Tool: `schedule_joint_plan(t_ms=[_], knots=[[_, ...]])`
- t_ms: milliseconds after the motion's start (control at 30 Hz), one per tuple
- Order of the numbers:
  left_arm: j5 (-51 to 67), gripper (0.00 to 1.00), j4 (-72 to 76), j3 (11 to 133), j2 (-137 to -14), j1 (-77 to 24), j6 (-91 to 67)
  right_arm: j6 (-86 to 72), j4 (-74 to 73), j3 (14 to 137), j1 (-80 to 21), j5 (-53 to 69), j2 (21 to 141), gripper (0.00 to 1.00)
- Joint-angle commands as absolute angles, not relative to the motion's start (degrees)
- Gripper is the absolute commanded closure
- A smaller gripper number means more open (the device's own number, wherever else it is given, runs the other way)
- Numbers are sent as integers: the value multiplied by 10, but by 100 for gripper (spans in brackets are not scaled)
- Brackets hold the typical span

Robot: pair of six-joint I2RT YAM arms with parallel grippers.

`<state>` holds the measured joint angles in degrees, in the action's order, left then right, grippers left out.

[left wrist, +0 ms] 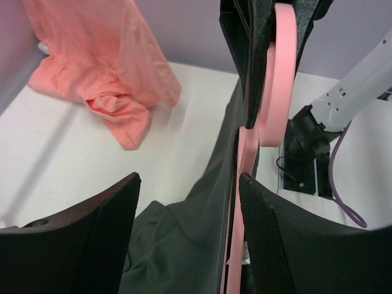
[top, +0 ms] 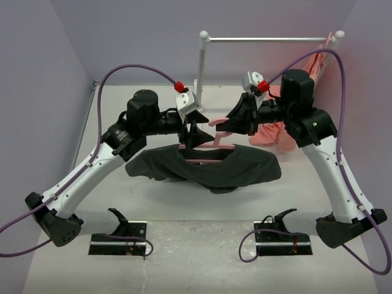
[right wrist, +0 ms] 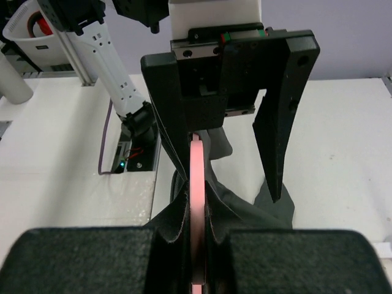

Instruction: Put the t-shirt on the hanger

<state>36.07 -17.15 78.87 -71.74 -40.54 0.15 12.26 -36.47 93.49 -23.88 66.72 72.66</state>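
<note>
Pinched hanger [right wrist: 196, 177], t-shirt [top: 245, 168] on it, in right fingers [right wrist: 176, 245] over white surface [top: 294, 202], lilac walls [top: 37, 73]; had left fingers [left wrist: 288, 245] wide, empty.

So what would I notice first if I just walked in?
Probably the dark grey t-shirt drooping over a pink hanger, right in the middle. The right claw pinches the hanger near its hook, while the left claw is open beside the hanger. After that, the bright pink top hanging from the rail at the back right.
</note>
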Motion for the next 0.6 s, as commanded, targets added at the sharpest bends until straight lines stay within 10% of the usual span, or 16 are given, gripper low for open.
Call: schedule_joint_plan(t_ms=[0, 333, 567], knots=[[477, 33, -111, 780, -734, -404, -16, 87, -316, 948, -241, 692, 717, 100], [484, 33, -28, 753, -736, -401, -73, 92, -323, 940, -241, 674, 714, 100], [492, 69, 31, 755, -756, -400, -119, 27, -245, 916, -246, 704, 714, 100]])
